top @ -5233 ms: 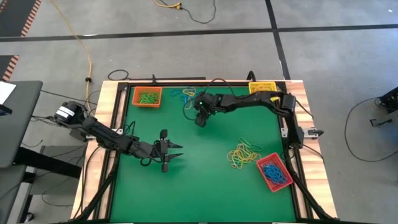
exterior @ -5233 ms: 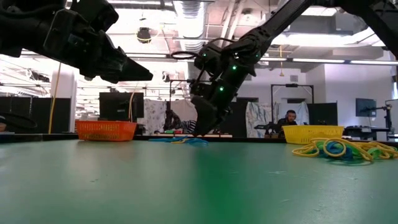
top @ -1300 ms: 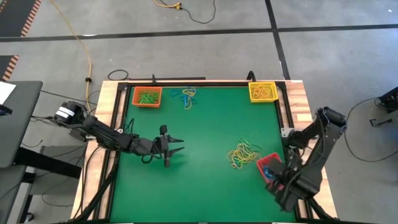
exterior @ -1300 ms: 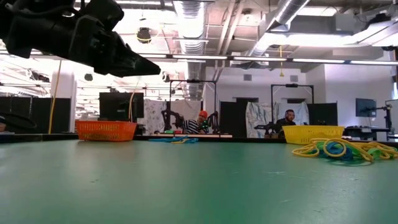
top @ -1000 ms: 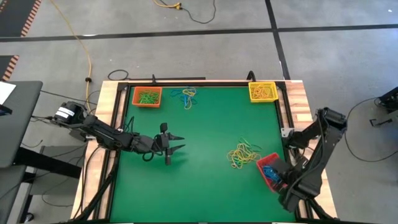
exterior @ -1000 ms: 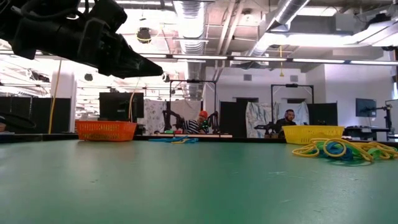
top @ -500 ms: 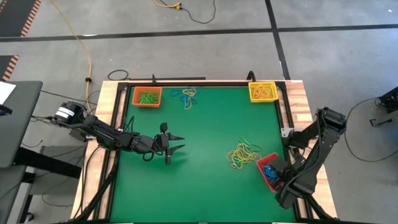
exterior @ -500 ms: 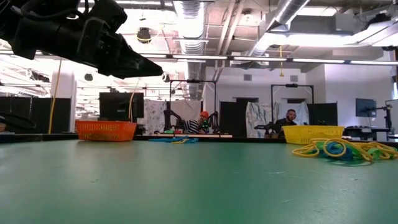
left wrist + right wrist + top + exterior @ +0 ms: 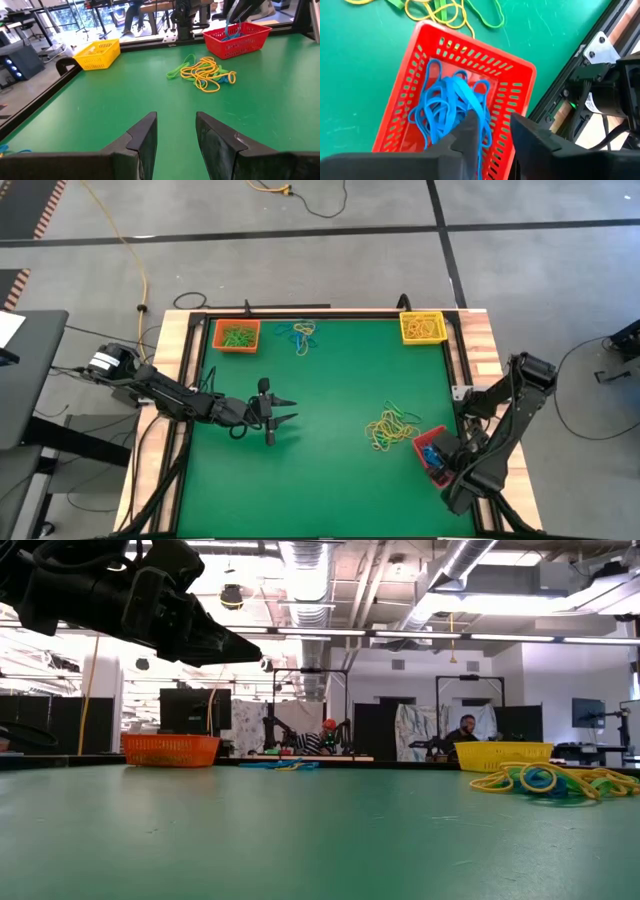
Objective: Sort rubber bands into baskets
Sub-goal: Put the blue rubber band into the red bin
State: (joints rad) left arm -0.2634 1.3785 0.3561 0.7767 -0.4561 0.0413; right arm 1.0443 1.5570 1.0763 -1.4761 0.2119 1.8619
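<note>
Blue rubber bands [image 9: 451,111] are seen piled in the red plastic basket [image 9: 512,75], right under the right gripper [image 9: 492,131], fingers apart. The mixed tangle [image 9: 390,427] sits just beside, far from the open, empty left gripper [image 9: 283,417].

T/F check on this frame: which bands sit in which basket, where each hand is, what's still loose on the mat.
1. The red basket holds blue rubber bands. True.
2. The orange basket holds yellow bands. False: the bands in it are green.
3. The right hand hangs over the red basket with its fingers apart, a blue band still hanging between them. True.
4. The left hand is shut on a band. False: it hovers open and empty over bare mat, left of centre.
5. All loose bands are sorted. False: a mixed pile lies beside the red basket, and a smaller cluster sits near the far edge.
6. The yellow basket stands in the far right corner. True.
</note>
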